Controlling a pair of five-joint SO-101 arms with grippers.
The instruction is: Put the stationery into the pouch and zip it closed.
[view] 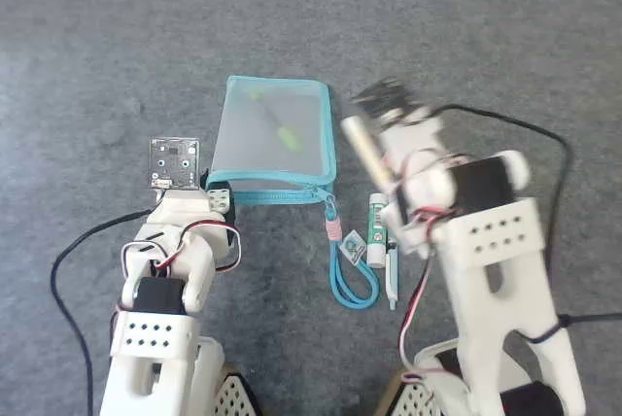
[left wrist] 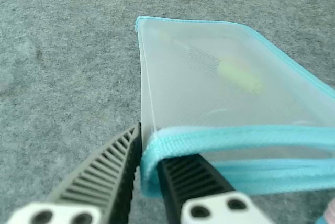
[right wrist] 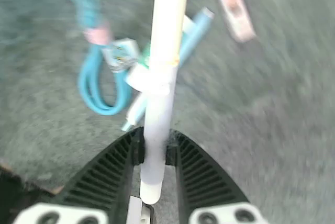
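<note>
pouch: translucent mesh pouch with teal zipper edging, lying flat on the grey felt-like table cover; one yellow-green stick-shaped item is seen inside it.
left gripper: clamped on the pouch's teal zip band at the corner opposite the pull. The upper band is held lifted off the lower one, so the mouth is judged to be parted.
right gripper: fingers closed around a white cylindrical pen, gripped near one end. It is held above the table just beside the pouch's pull-side edge, apart from the mesh.
loose items: a green-and-white tube and a slim pale pen lie side by side near the pouch's pull-side corner, beyond the zip edge.
zip pull: a pink tag and a teal cord loop trail from that same corner, just beside the tube.
step: loading is judged partway done, with one item in, one in hand and at least two not yet loaded. The zip is not yet closed.
next move: the white pen is to be lined up with the parted mouth and slid in tip-first while the band is held up. The cord loop is to be avoided.
risk: the pen may catch on the zip band or the mesh.
</note>
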